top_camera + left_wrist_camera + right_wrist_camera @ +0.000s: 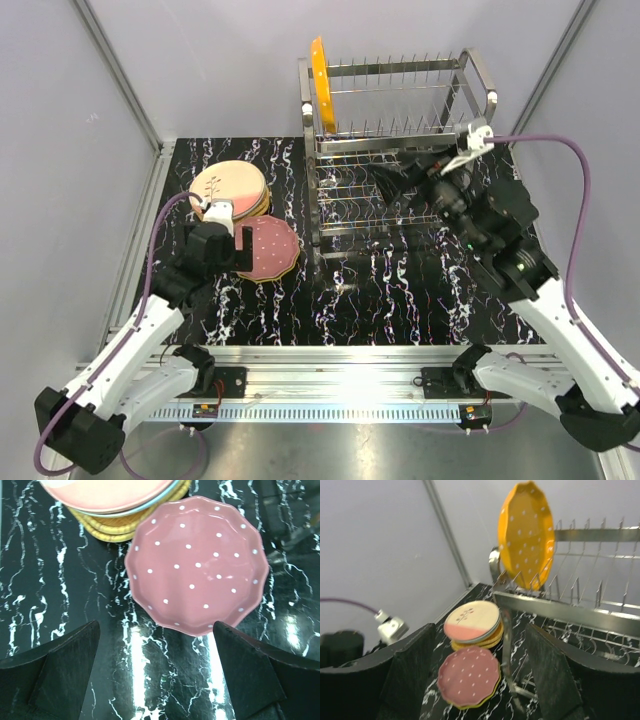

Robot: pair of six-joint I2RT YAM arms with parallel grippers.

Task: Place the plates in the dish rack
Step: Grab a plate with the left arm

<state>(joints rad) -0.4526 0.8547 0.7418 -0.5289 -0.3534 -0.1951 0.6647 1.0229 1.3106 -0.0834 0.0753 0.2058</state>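
Left side: your left claw hangs over the black marbled table, just in front of the pink dotted plate. Both fingers are spread wide. Nothing sits between them, so it is released.

The pink dotted plate lies flat, face up. In the right wrist view a yellowish rim shows under it, so it rests on at least one more plate.

Just behind it, touching or overlapping its far edge, is a stack of plates. The top one is cream and pink with a leaf sprig. A light blue rim and yellow-tan scalloped rims show below. You cannot count the stack exactly from these views.

Centre: the dish rack stands at the back of the table. One orange dotted plate stands on edge between the prongs at the left end of the upper tier.

Right side: your right claw is at the front of the rack, up at about the height of the upper tier. Its fingers are apart and hold nothing, so it is released.
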